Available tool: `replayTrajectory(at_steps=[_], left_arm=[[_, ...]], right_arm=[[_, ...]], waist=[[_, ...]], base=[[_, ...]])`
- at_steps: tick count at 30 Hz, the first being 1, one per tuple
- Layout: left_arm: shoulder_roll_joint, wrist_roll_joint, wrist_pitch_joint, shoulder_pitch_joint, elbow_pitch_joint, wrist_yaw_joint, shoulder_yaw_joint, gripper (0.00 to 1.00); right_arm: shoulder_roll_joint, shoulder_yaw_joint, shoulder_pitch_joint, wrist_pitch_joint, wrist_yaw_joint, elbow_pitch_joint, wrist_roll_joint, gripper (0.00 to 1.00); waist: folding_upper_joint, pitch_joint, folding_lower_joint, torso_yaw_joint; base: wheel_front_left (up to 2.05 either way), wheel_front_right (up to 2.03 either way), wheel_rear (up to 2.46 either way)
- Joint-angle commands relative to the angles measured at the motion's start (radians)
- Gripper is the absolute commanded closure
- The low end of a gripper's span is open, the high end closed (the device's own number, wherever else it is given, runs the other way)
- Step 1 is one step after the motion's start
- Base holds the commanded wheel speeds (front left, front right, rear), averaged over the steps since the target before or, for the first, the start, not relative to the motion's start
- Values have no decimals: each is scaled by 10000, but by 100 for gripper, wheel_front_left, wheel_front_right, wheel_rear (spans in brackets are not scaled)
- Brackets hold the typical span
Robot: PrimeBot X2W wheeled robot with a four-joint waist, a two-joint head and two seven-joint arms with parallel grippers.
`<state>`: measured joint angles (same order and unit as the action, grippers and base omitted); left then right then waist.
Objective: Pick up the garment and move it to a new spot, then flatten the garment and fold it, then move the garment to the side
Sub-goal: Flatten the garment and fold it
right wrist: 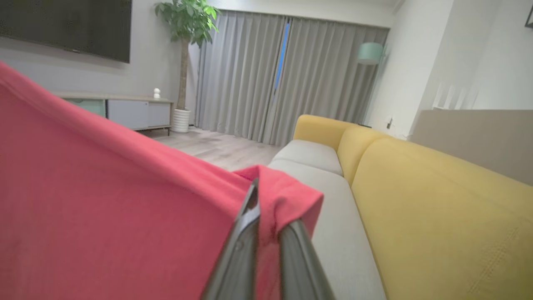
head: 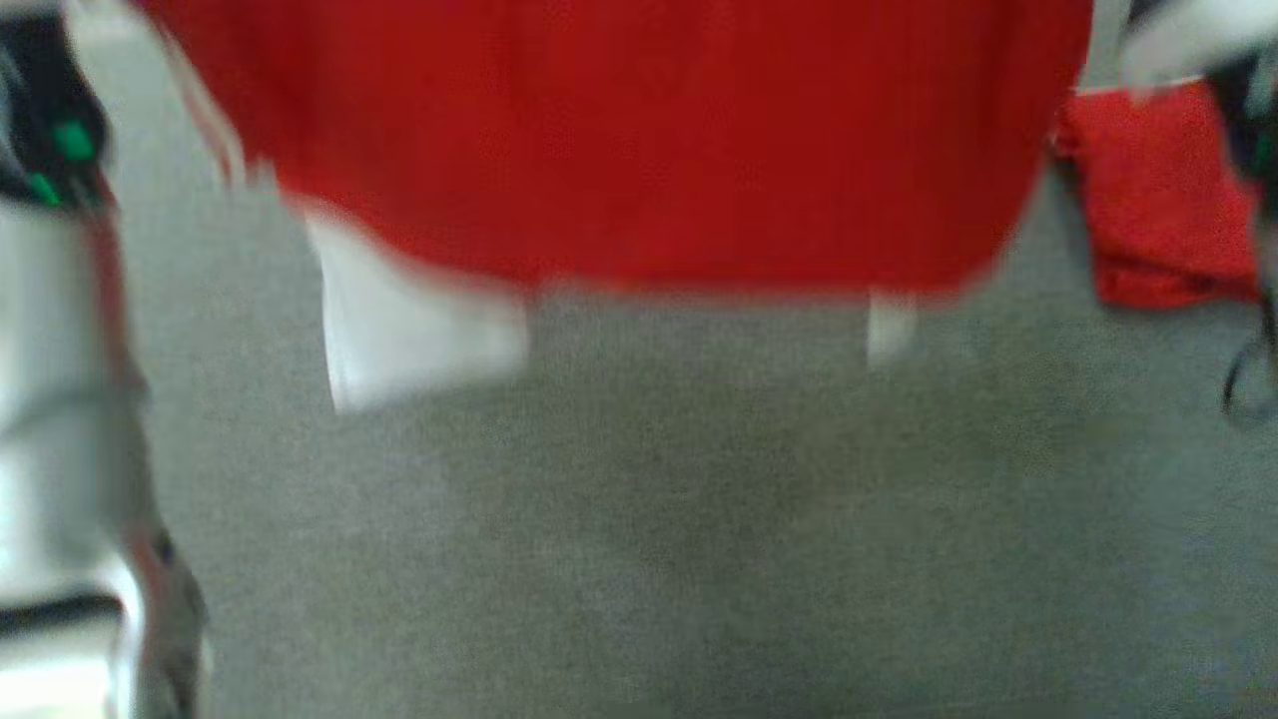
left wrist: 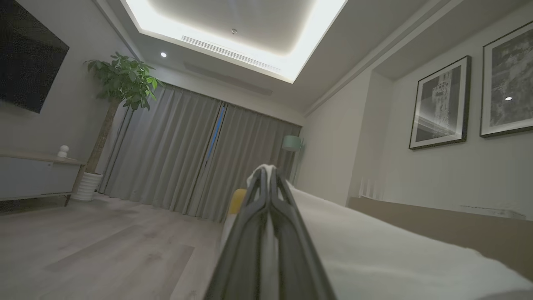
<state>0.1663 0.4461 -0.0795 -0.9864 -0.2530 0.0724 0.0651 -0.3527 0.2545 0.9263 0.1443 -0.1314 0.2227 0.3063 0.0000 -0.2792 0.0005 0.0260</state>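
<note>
On the left, the left tool (left wrist: 266, 181) was pressed together on a white cloth (left wrist: 374, 254), which I took for the garment's pale part, since white flaps (head: 419, 345) hung below the red in the blurred head view. Between the arms the garment (head: 639, 140) hung spread wide, lifted clear of the grey surface (head: 639, 539) beneath it, which was probably the sofa's seat. On the right, the right tool (right wrist: 266, 216) pinched a red corner of the garment, with cloth bunched over its fingertips. Further right, a second red cloth (head: 1168, 200) lay on the grey surface near the hanging hem, and the sofa (right wrist: 437, 200) ran alongside in the right wrist view. The step looked like carrying the garment to its new spot before flattening it. Doing it well would call for both pinches held firm, since the right one had only a small corner and could slip. The two arms should be level and well apart so the top edge stayed taut. The hem ought to touch down first on bare surface, clear of the second red cloth. Then the top edge should be drawn away and lowered so the body lay out without creases, with neither tool letting go until it rested flat.
</note>
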Motion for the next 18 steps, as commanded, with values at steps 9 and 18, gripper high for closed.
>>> replayTrajectory(at_steps=[9,18], left_arm=[[1172,-340,-1229,-3939,-3061,352,-19,100],[695,-222,-1800,-2923,-4797,565,-814,100]], right_arm=[[595,-101,4281,-2172,7,3702,-800,100],[587,608,3409,-2850,7,6305,-79,100]], waist=[[0,-1802,-5,-456],[0,-1786,-5,-869]], base=[[0,0,0],[0,0,0]])
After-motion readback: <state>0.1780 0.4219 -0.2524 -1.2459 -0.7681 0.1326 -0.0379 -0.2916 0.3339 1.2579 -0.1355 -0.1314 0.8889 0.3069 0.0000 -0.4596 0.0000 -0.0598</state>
